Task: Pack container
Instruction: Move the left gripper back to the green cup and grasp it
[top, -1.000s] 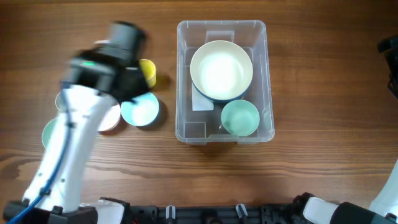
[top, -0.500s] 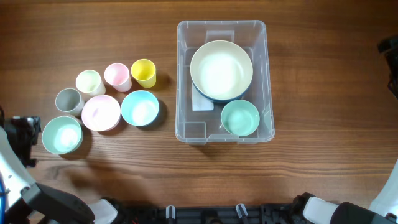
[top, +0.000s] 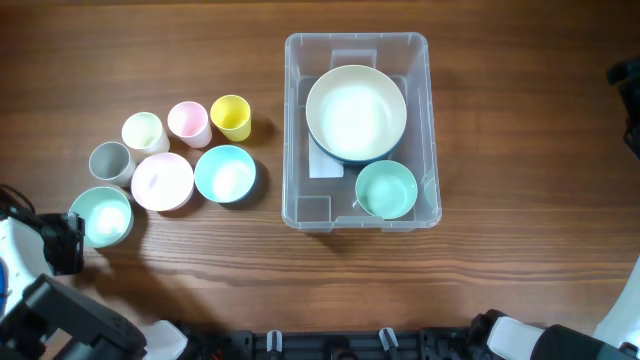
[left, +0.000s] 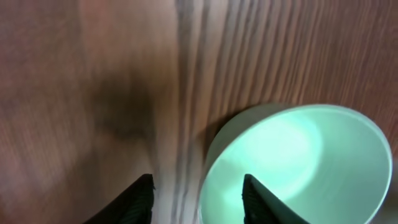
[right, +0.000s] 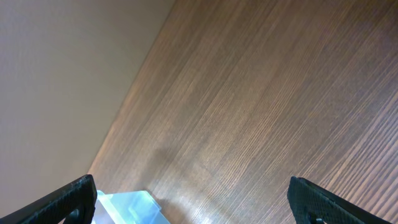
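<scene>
Seven loose vessels share the desk (top: 500, 290) with the container (top: 356, 38), which stands right of centre, well apart from the left arm. It holds a big cream bowl (top: 356, 112) and a small green bowl (top: 386, 189). Its floor is mostly taken, so further pieces will likely need nesting or they may ride above the rim. The left gripper (left: 198, 186) has its jaws spread across the near rim of the mint bowl (left: 298, 168). A pinch on that thin wall could slip, or tip the bowl into the grey cup (top: 110, 160) close by. The right gripper (right: 191, 183) hangs with jaws wide apart, empty.
</scene>
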